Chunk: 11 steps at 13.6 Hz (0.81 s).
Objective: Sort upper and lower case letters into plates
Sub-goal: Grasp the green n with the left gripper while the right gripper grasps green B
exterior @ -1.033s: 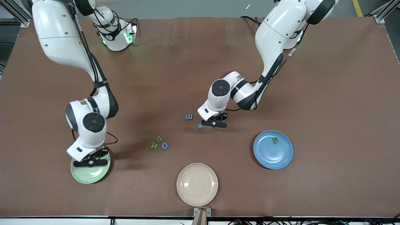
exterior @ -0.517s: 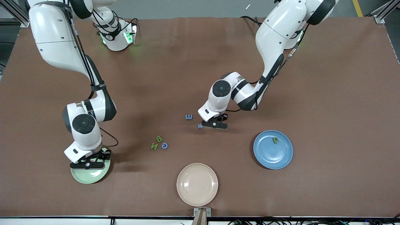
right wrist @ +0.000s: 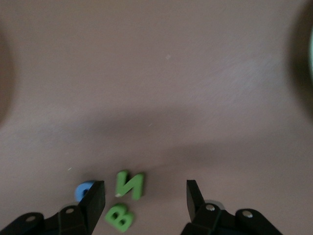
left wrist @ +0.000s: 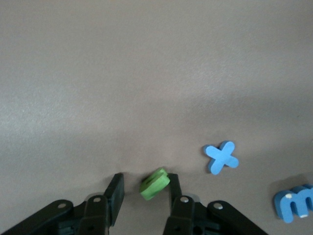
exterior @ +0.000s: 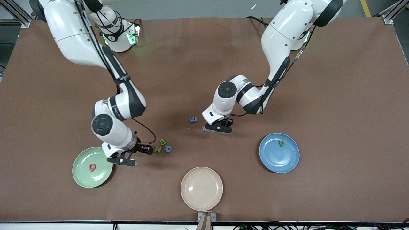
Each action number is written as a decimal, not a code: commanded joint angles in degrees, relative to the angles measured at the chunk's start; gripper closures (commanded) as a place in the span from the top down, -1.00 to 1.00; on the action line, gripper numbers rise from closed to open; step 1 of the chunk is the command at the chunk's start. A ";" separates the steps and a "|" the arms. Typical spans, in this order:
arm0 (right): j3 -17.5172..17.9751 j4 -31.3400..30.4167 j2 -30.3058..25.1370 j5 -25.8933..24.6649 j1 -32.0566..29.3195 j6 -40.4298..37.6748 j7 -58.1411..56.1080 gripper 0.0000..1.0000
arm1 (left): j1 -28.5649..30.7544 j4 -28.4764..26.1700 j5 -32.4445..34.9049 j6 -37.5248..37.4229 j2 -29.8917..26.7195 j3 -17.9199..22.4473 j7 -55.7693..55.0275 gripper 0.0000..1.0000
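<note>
Red letter point(exterior: 92, 167) lies in green plate point(exterior: 83, 179), green letter point(exterior: 281, 143) in blue plate point(exterior: 271, 159)

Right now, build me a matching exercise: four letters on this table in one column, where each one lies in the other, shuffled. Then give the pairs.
Things:
1. red letter
2. green P
3. blue x
4. green N

Places:
A. on the blue plate
B. on the table beside the left end effector
C. on the mint green plate
D. on the table beside the green B and the blue C

Pairs: 1-C, 2-A, 3-B, 4-D
</note>
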 commanded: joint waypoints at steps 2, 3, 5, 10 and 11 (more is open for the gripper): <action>-0.11 -4.74 -0.63 1.27 3.06 0.15 6.55 0.51 | -0.28 3.13 1.25 1.78 2.61 0.09 0.41 -0.19; -0.11 -6.32 -0.63 1.27 3.50 0.93 7.69 0.51 | -0.20 3.05 1.34 1.78 2.52 0.09 -0.12 -0.30; -0.29 -7.13 -0.46 0.66 5.43 1.20 10.24 0.51 | -0.37 2.52 1.16 1.52 2.52 0.09 -0.56 -0.57; -0.38 -7.04 1.38 0.39 5.79 3.74 10.52 0.50 | 2.16 2.52 1.16 -3.83 -0.62 0.17 -0.12 -0.99; -0.46 -6.95 2.00 0.31 5.79 4.80 10.43 0.50 | 4.00 2.60 1.25 -6.37 -2.30 0.09 -0.12 -0.99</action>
